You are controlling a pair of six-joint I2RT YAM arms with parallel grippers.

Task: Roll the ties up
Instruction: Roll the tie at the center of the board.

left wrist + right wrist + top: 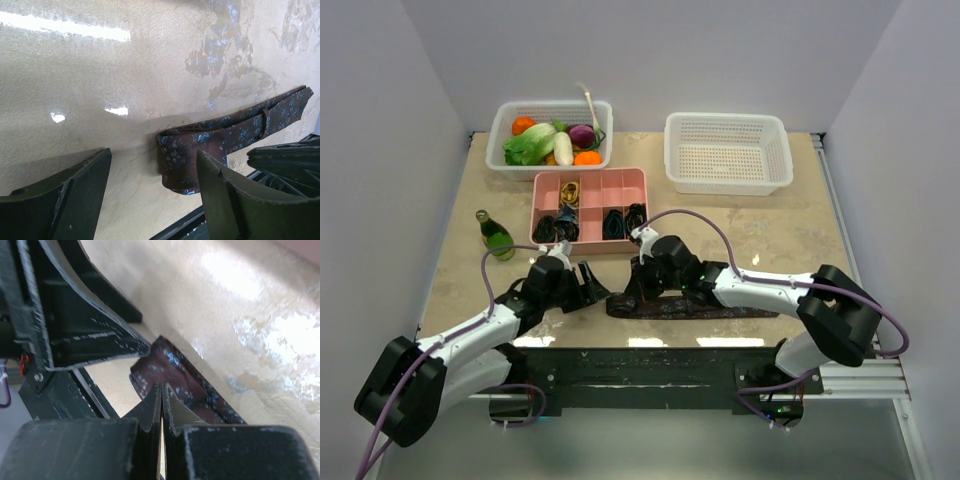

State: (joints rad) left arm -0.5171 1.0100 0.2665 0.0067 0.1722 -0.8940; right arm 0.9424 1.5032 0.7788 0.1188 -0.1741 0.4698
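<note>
A dark maroon tie with small blue flowers (720, 308) lies flat along the table's near edge, its left end folded over. My right gripper (638, 287) is shut, its tips above that folded end (175, 372); nothing shows between the jaws. My left gripper (592, 285) is open and empty just left of the folded end, which sits beyond its right finger (225, 200) in the left wrist view (185, 160). Several dark rolled ties (560, 228) sit in the pink organiser's front compartments.
The pink divided organiser (638, 178) stands behind both grippers. A green bottle (497, 236) stands at the left. A white basket of vegetables (510, 112) is at back left, an empty white basket (728, 150) at back right. The black table rail (650, 365) runs along the near edge.
</note>
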